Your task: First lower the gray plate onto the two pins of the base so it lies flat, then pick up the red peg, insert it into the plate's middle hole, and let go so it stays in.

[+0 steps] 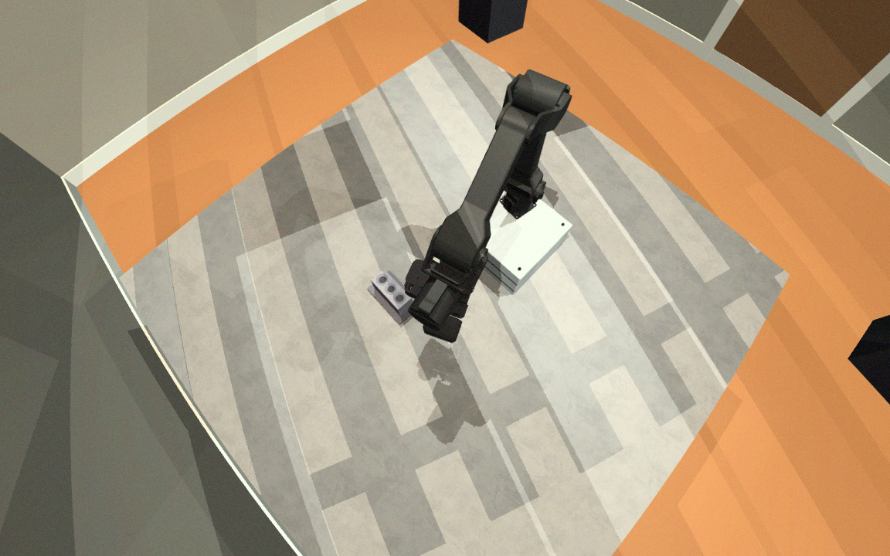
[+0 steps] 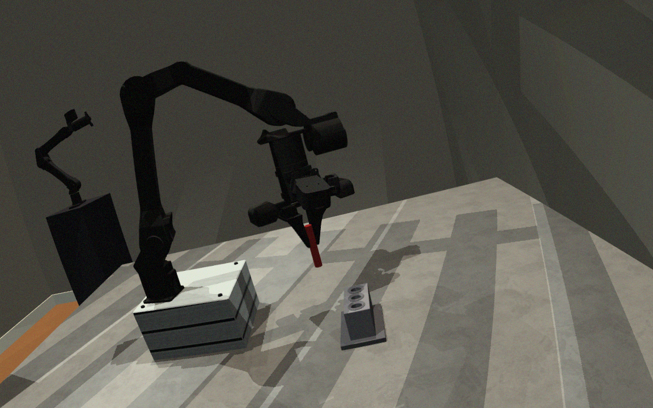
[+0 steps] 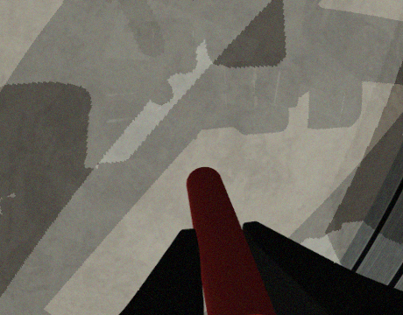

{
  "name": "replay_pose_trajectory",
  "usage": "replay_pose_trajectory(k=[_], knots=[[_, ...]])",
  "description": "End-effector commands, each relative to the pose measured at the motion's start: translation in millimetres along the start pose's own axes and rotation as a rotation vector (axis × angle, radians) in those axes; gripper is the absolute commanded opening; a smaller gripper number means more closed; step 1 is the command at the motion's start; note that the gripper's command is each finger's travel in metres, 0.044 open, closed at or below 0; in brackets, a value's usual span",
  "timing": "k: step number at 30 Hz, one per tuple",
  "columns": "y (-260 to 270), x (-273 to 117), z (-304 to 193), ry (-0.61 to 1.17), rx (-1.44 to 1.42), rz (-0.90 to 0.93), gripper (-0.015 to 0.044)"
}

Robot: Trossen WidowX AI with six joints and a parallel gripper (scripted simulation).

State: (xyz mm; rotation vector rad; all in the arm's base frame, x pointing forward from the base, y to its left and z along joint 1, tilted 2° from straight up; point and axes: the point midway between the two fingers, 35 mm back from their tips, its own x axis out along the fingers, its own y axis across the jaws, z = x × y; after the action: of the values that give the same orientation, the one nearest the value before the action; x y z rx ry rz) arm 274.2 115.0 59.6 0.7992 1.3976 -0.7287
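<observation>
walls [image 2: 471, 76]: dark gray | floor [image 1: 642, 103]: orange | table top [image 2: 471, 304]: gray-striped, shadowed

My top view looks steeply down from high up, taking in most of the table [image 1: 337, 387]. My exterior view sits low at the table's side, facing the arm [image 2: 141, 167] — both share the gray plate [image 2: 358, 298]. My wrist view looks down close along the red peg [image 3: 225, 257].
</observation>
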Motion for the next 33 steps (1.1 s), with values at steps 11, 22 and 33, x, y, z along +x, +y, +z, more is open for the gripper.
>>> replay_pose_trajectory(k=[11,22,33], knots=[[6,-1,36,0.009,-0.004,0.013,0.0],[7,-1,69,0.003,-0.012,0.008,0.0],[3,-1,103,-0.002,-0.019,0.004,0.0]])
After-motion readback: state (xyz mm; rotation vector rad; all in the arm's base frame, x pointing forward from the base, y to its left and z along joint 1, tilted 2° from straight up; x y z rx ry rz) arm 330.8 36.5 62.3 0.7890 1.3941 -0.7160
